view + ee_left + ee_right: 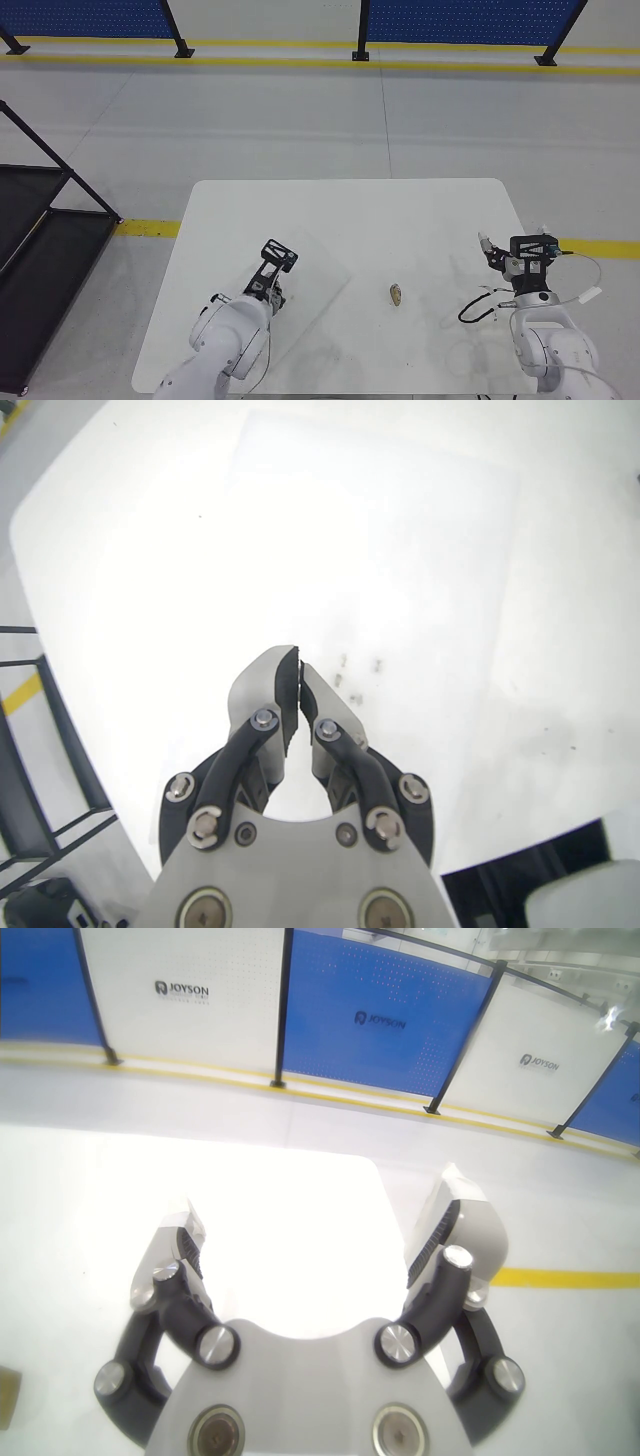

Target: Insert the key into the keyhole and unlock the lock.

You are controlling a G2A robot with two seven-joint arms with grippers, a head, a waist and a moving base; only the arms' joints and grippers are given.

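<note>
A small brass-coloured lock (396, 294) lies on the white table (350, 210), right of centre toward the near edge. It is too small to tell a key from it. My left gripper (279, 254) hovers over the table's left part, well to the left of the lock. In the left wrist view the left gripper (300, 672) is shut, its dark pads (285, 685) meeting at the tips with nothing visible between them. My right gripper (515, 242) sits near the table's right edge, right of the lock. It (320, 1223) stands open and empty.
A faint clear sheet (320, 270) lies flat on the table beside the left gripper. A black cable (478, 306) loops on the table by the right arm. A black rack (40, 250) stands left of the table. Blue barrier panels (460, 20) line the floor beyond.
</note>
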